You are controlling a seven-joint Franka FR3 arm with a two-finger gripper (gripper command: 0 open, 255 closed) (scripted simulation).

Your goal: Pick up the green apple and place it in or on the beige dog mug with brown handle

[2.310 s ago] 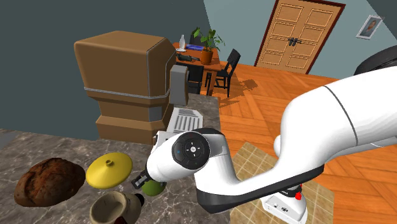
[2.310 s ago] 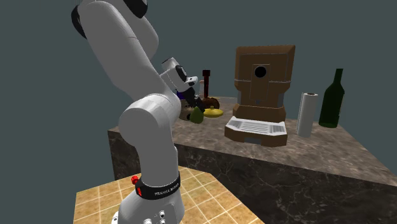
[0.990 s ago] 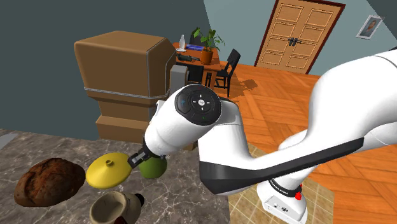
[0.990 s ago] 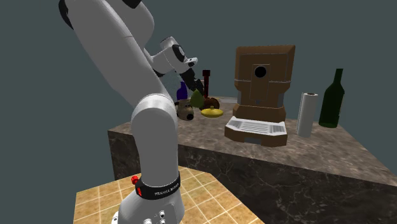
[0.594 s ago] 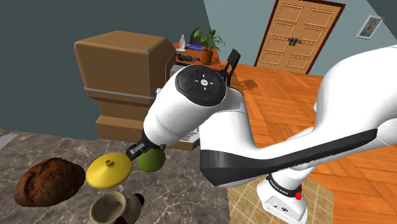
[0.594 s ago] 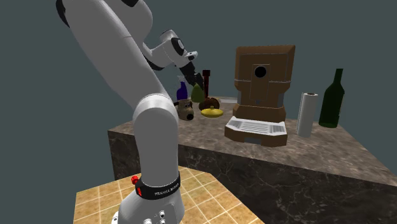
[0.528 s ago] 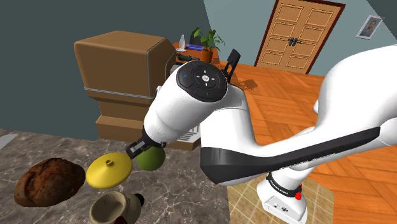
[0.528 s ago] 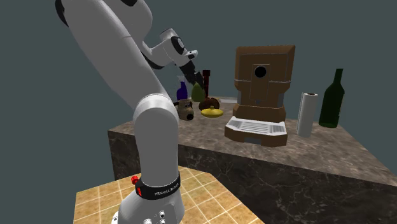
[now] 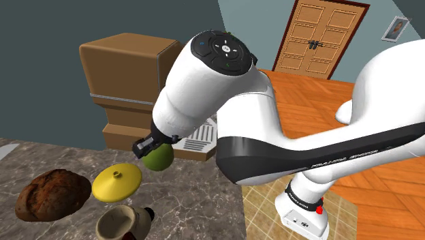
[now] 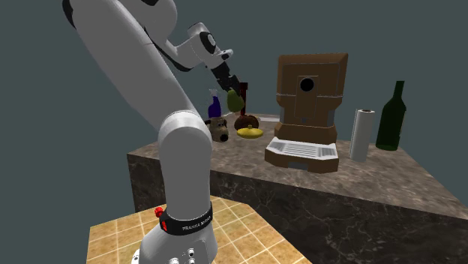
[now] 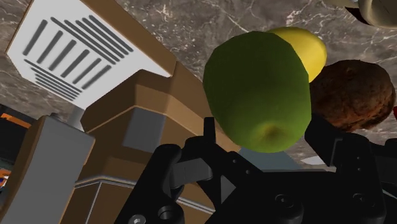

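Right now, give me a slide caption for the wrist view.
Tool clasps the green apple above the marbled countertop and brown machine.

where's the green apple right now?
The green apple is clasped in the gripper above the counter; in the shoulder view, up-right of the yellow lid, before the brown machine.

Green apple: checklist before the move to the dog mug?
1. Grasp: gripper clasps green apple: ok.
2. Apple clear of the counter, per the second exterior view: ok.
3. Dog mug opening unoccupied: ok.
4. Apple above the mug: not ok, it hangs off to the side, past the yellow lid.
5. Apple fits the mug's opening: cannot tell.
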